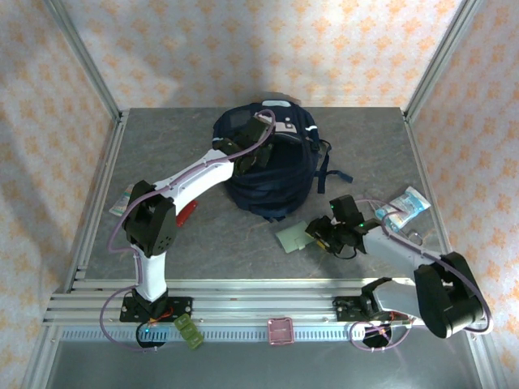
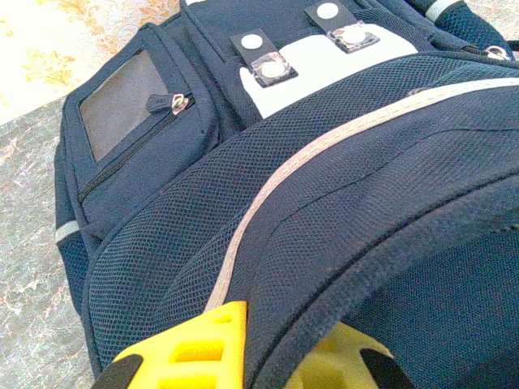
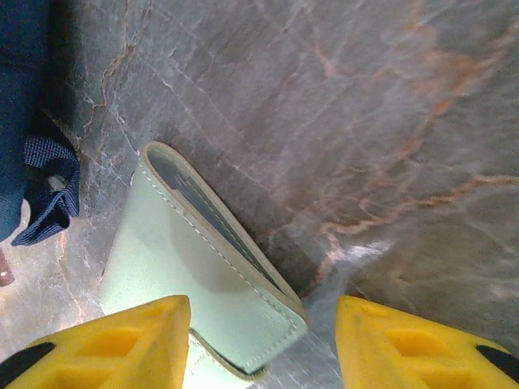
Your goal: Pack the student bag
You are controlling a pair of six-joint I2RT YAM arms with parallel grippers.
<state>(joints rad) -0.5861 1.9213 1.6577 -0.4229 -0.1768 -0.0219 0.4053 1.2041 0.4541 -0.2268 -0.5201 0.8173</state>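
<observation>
The left gripper pinches a mesh fold of the navy student bag; the right gripper (jaws parted) straddles a stitched, pale-green wallet on the marbled table.

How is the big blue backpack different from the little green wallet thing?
The big navy-blue fabric backpack bulges up high; the small pale green folded wallet lies flat. The backpack is mesh cloth, the wallet smooth with stitched edges. The left tool is shut on the backpack's fabric; the right tool stands open at the wallet. Both rest on the grey marbled tabletop.
</observation>
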